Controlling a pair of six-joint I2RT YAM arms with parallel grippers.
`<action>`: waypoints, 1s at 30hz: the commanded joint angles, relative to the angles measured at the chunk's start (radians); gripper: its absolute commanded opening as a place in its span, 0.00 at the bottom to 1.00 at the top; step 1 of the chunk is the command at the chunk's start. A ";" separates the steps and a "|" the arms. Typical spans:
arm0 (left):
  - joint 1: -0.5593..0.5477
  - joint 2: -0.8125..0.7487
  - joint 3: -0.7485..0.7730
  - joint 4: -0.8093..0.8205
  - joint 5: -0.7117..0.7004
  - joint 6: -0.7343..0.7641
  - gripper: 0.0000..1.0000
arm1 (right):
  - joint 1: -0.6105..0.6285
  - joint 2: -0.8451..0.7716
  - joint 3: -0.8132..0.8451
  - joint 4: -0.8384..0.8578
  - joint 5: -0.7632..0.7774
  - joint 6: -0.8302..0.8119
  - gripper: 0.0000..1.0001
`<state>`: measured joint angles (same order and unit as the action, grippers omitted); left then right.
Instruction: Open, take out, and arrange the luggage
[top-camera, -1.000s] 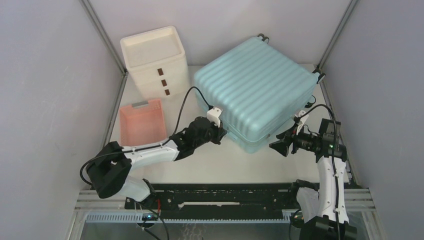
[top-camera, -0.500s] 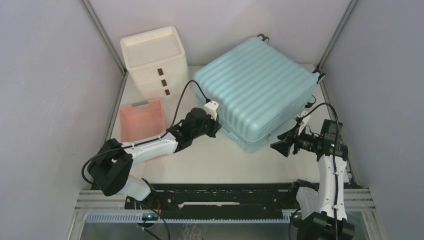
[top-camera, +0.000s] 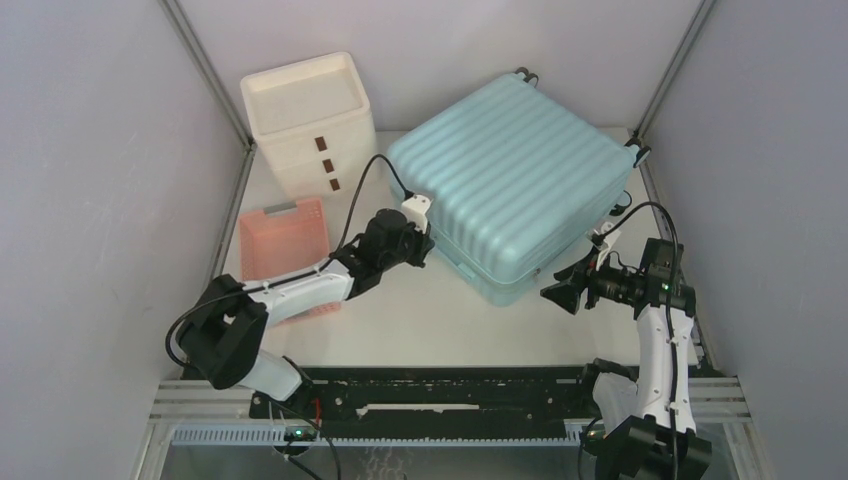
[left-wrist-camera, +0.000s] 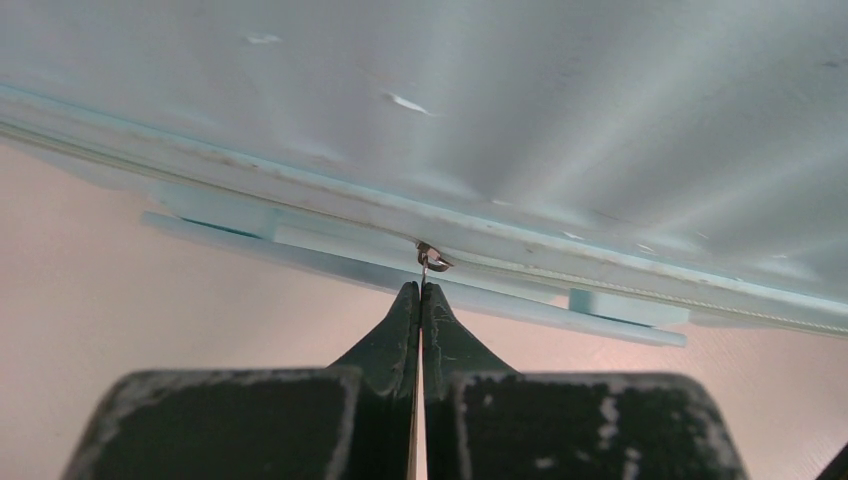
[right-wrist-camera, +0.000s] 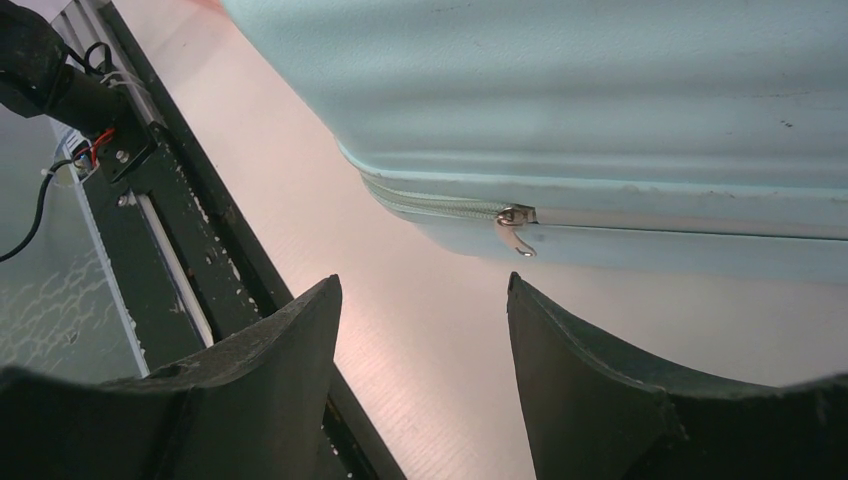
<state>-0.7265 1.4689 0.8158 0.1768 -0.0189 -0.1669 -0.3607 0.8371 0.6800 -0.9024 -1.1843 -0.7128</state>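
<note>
Step in hand: the open phase, working the zip, with nothing taken out yet. luggage (top-camera: 515, 170) lies flat and shut on the counter (top-camera: 420, 320), back right, ribbed shell up. Left jaws are clenched tip to tip at its near-left side, right on the zip (left-wrist-camera: 600, 283). The pull (left-wrist-camera: 430, 259) hangs off the slider and its tab runs down into the tips, so I read it as pinched, but the tab is tiny and I can't tell how deep the bite is. Right jaws are released and spread wide, just off the near-right corner, clear of the shell. The second pull (right-wrist-camera: 514, 228) sits on the seam ahead of them, tab dangling, untouched. My read on the next move: left drags its pull along the track, keeping the force in line with the seam and low, since any sideways tug likely slips the tab out. The corner will need a wrist turn. Right should either close on the second pull or brace the shell, because the case will probably skid on the smooth counter under zip load. Only then lift the lid.
</note>
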 joint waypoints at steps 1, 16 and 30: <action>0.060 0.022 0.046 -0.039 -0.093 0.044 0.00 | -0.006 0.002 0.045 -0.028 -0.038 -0.049 0.70; 0.185 0.074 0.115 -0.090 -0.062 0.118 0.00 | 0.002 0.013 0.053 -0.049 -0.044 -0.072 0.69; 0.311 0.154 0.246 -0.142 -0.030 0.154 0.00 | -0.003 0.016 0.053 -0.058 -0.048 -0.084 0.69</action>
<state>-0.4774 1.6032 0.9939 0.0753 0.0067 -0.0517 -0.3603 0.8543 0.6952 -0.9623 -1.1984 -0.7658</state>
